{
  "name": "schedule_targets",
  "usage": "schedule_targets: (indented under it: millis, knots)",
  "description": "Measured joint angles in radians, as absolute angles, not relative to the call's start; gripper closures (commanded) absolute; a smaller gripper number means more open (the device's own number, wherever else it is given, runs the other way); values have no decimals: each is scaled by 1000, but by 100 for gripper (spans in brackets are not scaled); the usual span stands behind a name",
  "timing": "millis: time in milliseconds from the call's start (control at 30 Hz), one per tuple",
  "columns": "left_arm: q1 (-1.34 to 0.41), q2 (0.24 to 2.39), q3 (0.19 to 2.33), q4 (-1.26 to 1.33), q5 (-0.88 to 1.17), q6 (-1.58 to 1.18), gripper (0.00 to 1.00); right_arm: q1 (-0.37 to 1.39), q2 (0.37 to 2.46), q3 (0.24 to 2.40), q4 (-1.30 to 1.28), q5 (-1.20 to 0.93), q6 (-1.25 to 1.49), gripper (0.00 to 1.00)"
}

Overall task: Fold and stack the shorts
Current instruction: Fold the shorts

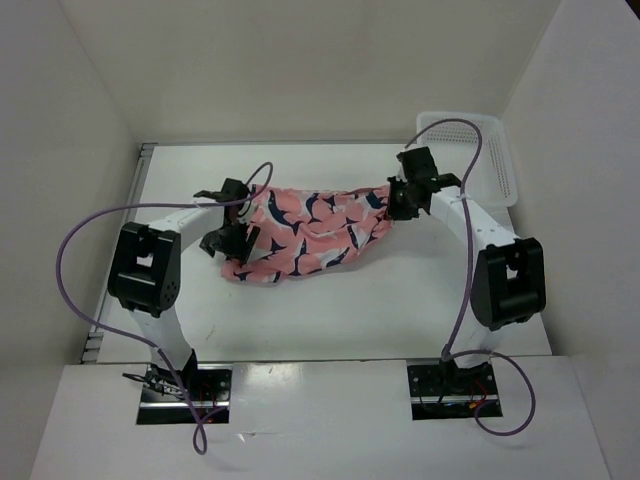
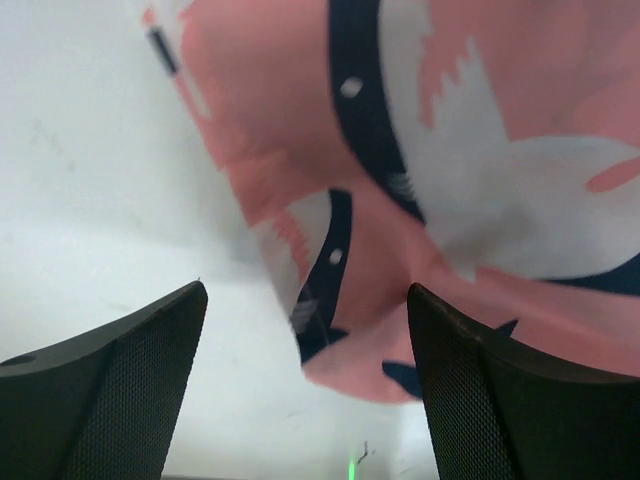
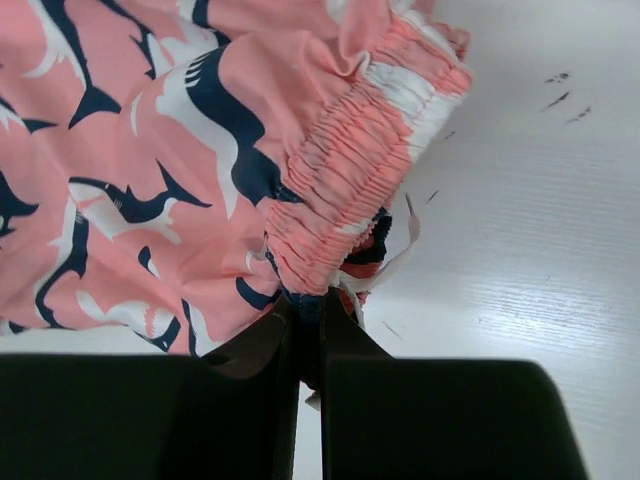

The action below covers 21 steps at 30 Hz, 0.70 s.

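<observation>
**A:** Where are the shorts (image 1: 305,232)?

**B:** At the middle of the table (image 1: 400,310), strung between my two grippers. My right gripper (image 3: 310,335) is clamped on the gathered waistband (image 3: 350,165). From its wrist camera the cloth spreads away towards 11 o'clock.

**A:** And the left?

**B:** My left gripper (image 2: 307,295) is spread wide. The other end of the shorts lies ahead of the gap, towards 1 o'clock. I cannot tell whether either finger touches the cloth.

**A:** Any label or writing?

**B:** A white strip (image 3: 400,255) hangs at the waistband, just by my right fingertips. I can read nothing on it.

**A:** Which way do the shorts run?

**B:** From above, the long axis goes from 8 o'clock to 2 o'clock, with the waistband end at 2 o'clock. The white basket (image 1: 497,150) sits beyond that end, in the far right corner.
</observation>
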State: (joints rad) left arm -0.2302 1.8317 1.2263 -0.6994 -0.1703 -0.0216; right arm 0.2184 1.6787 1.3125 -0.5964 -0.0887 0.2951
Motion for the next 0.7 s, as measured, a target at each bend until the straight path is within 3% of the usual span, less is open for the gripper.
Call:
schedule_targets:
  millis: [200,367,533,700]
  knots:
    - [-155,1769,1229,-733,-225,-10,9,245,1666,1317,-610,-33,205,100]
    - [-107,1777,1354,-751,-254,-4,7,242,1702,1367,-614,-6,119,100]
    - [-200,1886,1585,-683,-219,-4,6,242,1730,1435,-612,45,33,100]
    - [-234,2053,1620,-622,-151,-3,8,259,1731,1495,-612,138,-80,100]
